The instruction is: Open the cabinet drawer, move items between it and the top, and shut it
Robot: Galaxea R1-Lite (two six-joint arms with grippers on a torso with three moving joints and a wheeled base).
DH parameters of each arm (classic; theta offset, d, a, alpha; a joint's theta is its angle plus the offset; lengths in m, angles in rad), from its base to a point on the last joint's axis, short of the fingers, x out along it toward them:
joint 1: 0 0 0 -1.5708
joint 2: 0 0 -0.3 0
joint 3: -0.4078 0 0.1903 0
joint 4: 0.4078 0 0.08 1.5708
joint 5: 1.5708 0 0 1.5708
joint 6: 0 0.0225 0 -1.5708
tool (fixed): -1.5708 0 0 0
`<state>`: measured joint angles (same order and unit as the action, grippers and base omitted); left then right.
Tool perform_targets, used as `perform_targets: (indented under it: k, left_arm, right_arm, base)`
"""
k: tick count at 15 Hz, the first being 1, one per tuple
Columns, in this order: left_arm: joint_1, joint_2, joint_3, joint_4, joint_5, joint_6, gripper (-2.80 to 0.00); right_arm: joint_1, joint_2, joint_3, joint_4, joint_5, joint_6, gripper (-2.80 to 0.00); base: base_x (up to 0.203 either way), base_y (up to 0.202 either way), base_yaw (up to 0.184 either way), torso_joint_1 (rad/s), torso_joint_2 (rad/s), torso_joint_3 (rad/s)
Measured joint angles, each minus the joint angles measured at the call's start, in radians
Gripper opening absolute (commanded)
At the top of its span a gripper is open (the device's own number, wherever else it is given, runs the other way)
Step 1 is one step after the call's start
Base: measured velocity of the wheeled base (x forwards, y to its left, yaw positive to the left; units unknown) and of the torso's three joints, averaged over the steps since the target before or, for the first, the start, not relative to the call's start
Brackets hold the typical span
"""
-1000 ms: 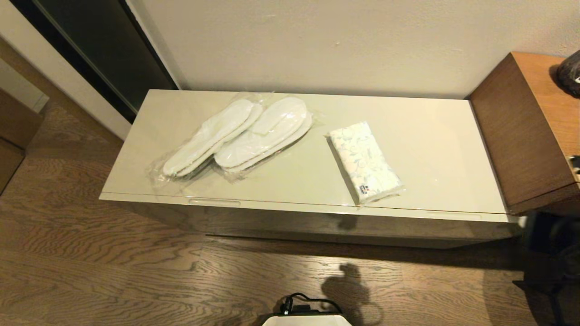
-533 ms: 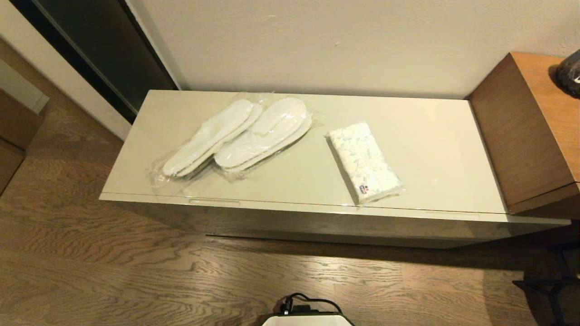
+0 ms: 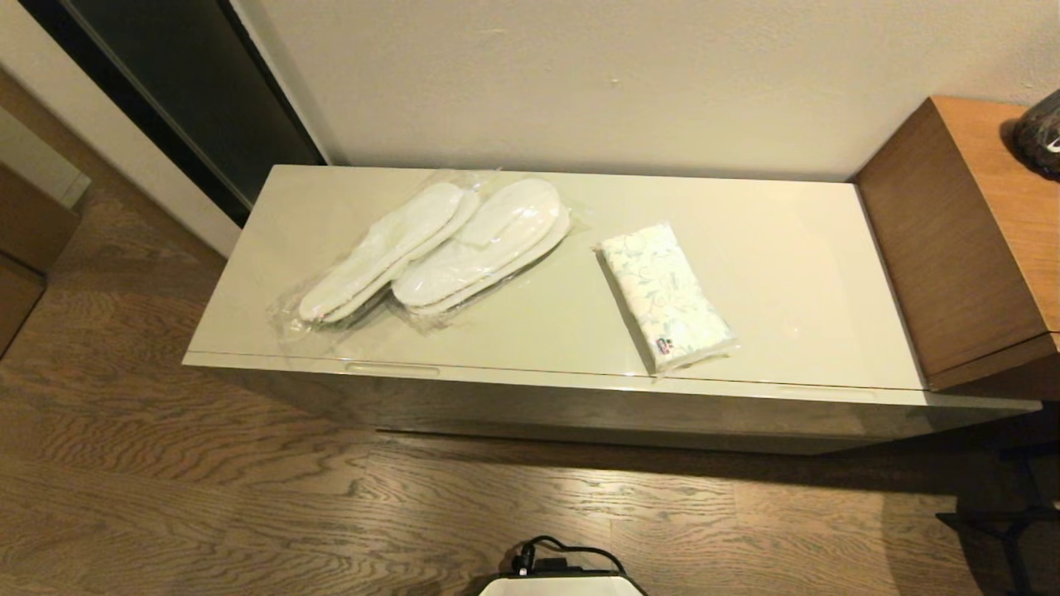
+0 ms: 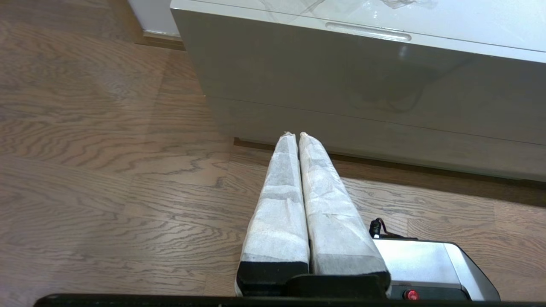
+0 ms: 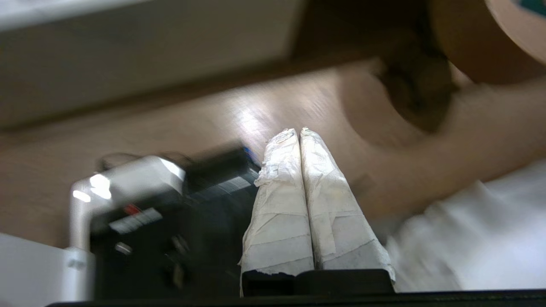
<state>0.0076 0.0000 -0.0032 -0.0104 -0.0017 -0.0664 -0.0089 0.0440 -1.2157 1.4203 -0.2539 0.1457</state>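
The clear-wrapped white slippers (image 3: 439,248) lie on the left half of the glossy cream top (image 3: 795,273). The leaf-print tissue pack (image 3: 667,296) lies right of centre, its end at the front edge. The cabinet drawer (image 3: 580,406) is closed, with its slot pull (image 3: 392,369) near the left. Neither gripper shows in the head view. My left gripper (image 4: 293,134) is shut and empty, low over the floor, facing the drawer front (image 4: 341,72) below the pull (image 4: 367,32). My right gripper (image 5: 297,131) is shut and empty, in a blurred view over the floor.
A taller brown wooden cabinet (image 3: 961,248) adjoins the right end, with a dark object (image 3: 1039,132) on it. A dark doorway (image 3: 166,91) is at the back left. Wood floor lies in front, with my base (image 3: 563,583) at the near edge. Blurred tan and white shapes (image 5: 469,221) fill the right wrist view.
A dark blurred arm at the right edge of the head view and its shadow on the floor have gone out of sight. The items and drawer have not moved.
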Motion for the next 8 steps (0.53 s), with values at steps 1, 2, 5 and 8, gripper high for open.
perform_targets:
  k: [1,2,5,8]
  left_arm:
    - [-0.001,0.000,0.000,0.000,0.000,0.000,-2.80]
    - [-0.001,0.000,0.000,0.000,0.000,0.000,-2.80]
    - [0.000,0.000,0.000,0.000,0.000,-0.001,-2.80]
    - [0.000,0.000,0.000,0.000,0.000,0.000,-2.80]
  right_arm:
    - [0.000,-0.016,0.010,-0.078,0.060,0.005,-2.80]
    - [0.001,-0.026,0.016,-0.152,0.128,0.011,-2.80]
    - [0.001,-0.040,0.051,-0.264,0.246,0.005,-2.80]
    - [0.001,-0.042,0.150,-0.304,0.204,0.043,-2.80]
  base:
    - [0.000,0.000,0.000,0.000,0.00,0.000]
    - [0.000,0.000,0.000,0.000,0.00,0.000]
    - [0.000,0.000,0.000,0.000,0.00,0.000]
    - [0.000,0.000,0.000,0.000,0.00,0.000]
